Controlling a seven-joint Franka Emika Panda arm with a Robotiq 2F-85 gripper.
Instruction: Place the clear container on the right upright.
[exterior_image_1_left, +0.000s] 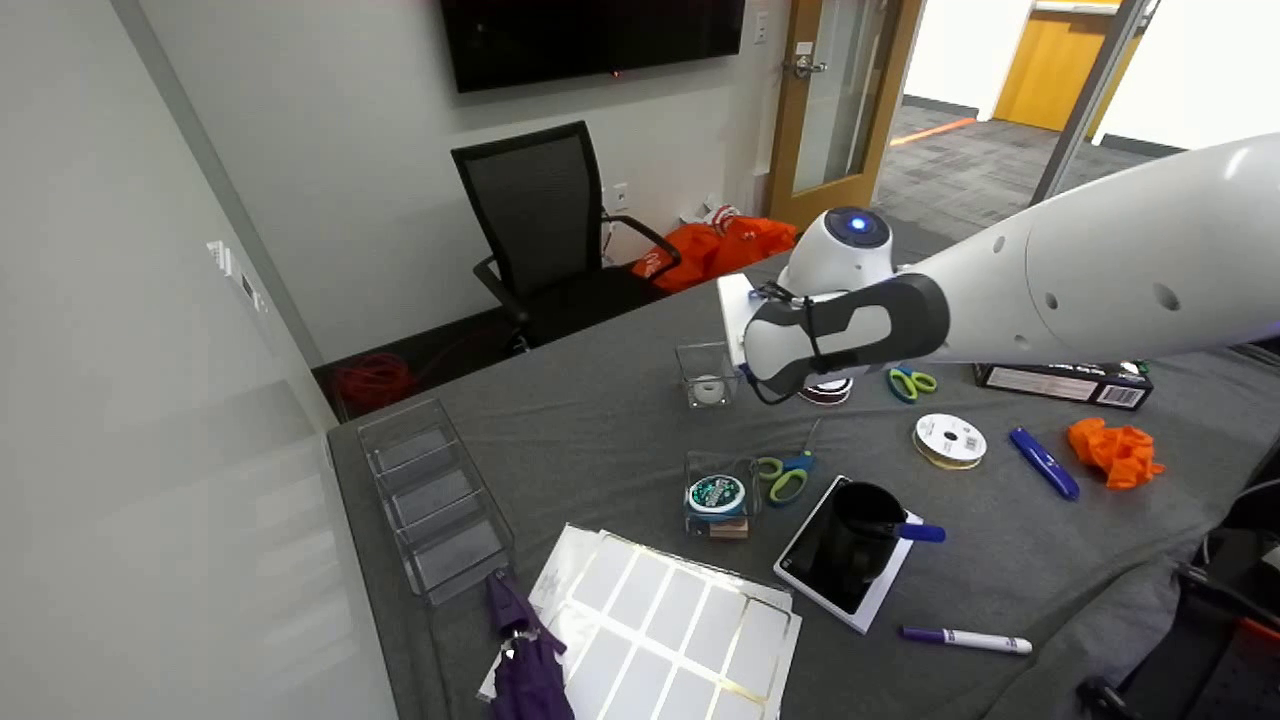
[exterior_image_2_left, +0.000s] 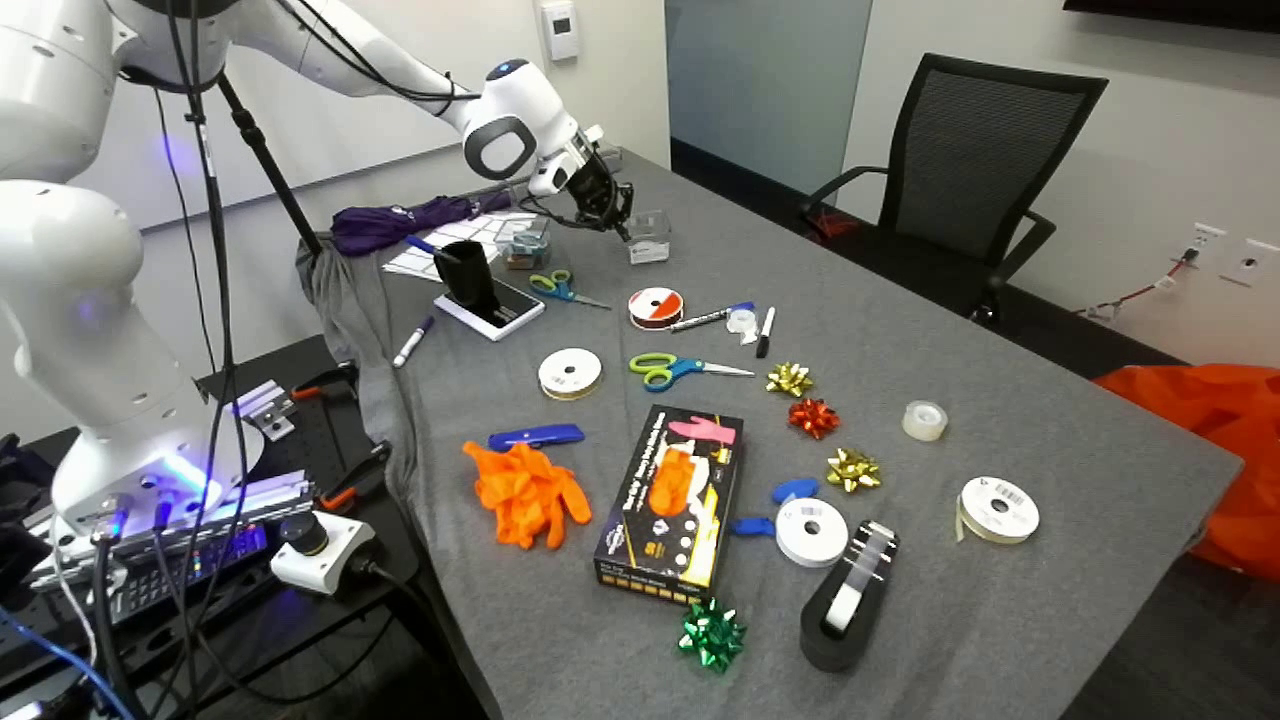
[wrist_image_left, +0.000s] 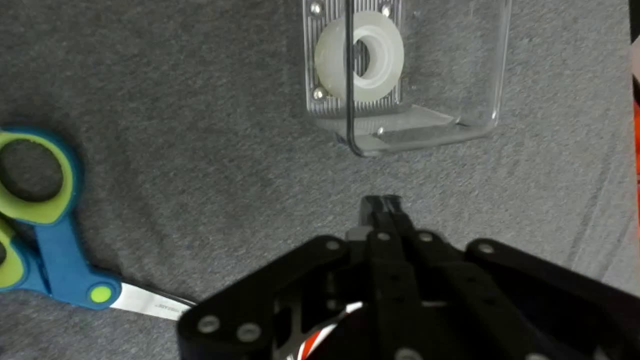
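The clear container (wrist_image_left: 420, 134) is a small, see-through, square-sided cup with a white tape roll (wrist_image_left: 331, 60) in its base. In the wrist view it is at the top, its ribbed base seen face-on, its rim to the right. In both exterior views (exterior_image_1_left: 692, 366) (exterior_image_2_left: 650, 222) it looks upright on the cloth, mouth up. In an exterior view the arm hides part of its side. My gripper (wrist_image_left: 381, 202) is shut and empty, fingertips together. In the wrist view the tips lie below the container, apart from it. An exterior view shows the gripper (exterior_image_2_left: 618, 222) close beside it.
Another small clear container (exterior_image_1_left: 728, 512) holds a teal tape tin. Scissors (exterior_image_1_left: 786, 478), a ribbon spool (exterior_image_2_left: 656, 306), and a black cup (exterior_image_1_left: 868, 515) on a white-edged box stand nearby. A long divided clear bin (exterior_image_1_left: 437, 505) lies near the table's edge.
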